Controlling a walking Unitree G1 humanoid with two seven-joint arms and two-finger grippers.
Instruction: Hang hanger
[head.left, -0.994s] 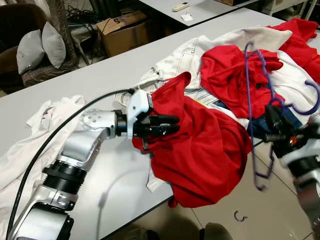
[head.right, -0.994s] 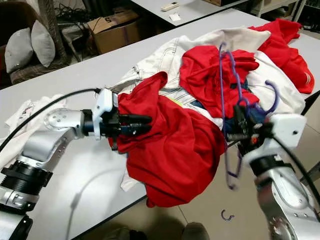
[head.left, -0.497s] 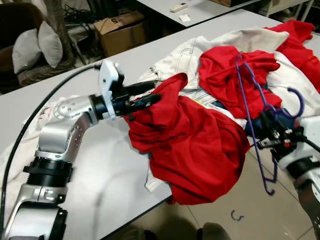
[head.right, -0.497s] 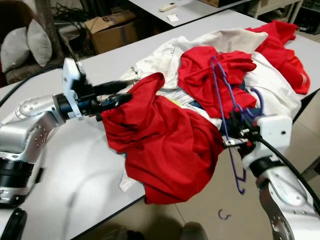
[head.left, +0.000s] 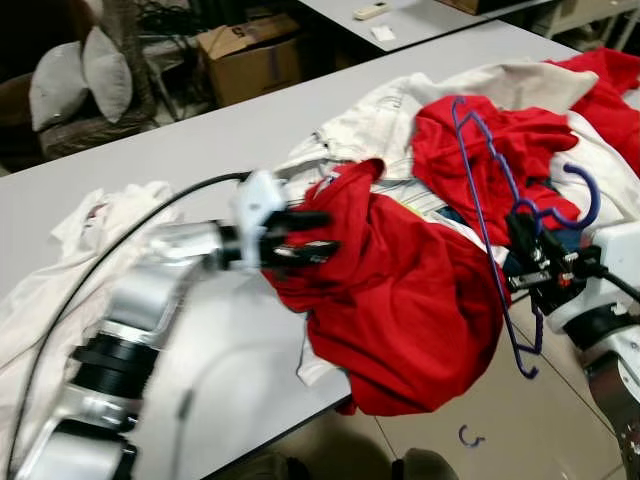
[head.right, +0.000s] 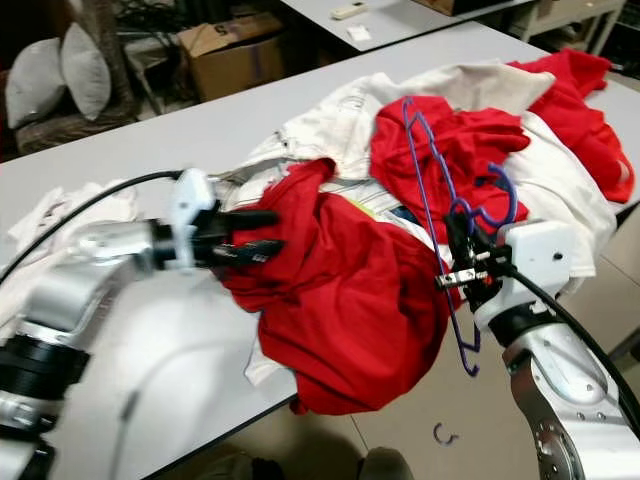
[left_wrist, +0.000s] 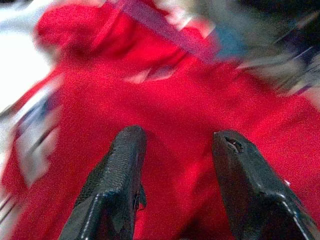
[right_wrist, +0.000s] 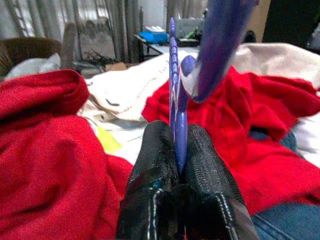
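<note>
White garments (head.left: 60, 270) lie at the left end of the grey surface (head.left: 200, 130). The left pincer (head.left: 318, 232) is at the left edge of a red shirt (head.left: 410, 290), fingers (left_wrist: 120, 175) spread apart with the red cloth between them. The shirt drapes over the surface edge. The right pincer (head.right: 458, 262) is clamped on the purple hanger (head.right: 430, 190), held upright against the clothing pile.

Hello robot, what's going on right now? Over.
Right gripper shut on purple hanger. Left gripper open at red shirt. Clothes heaped on table.
</note>
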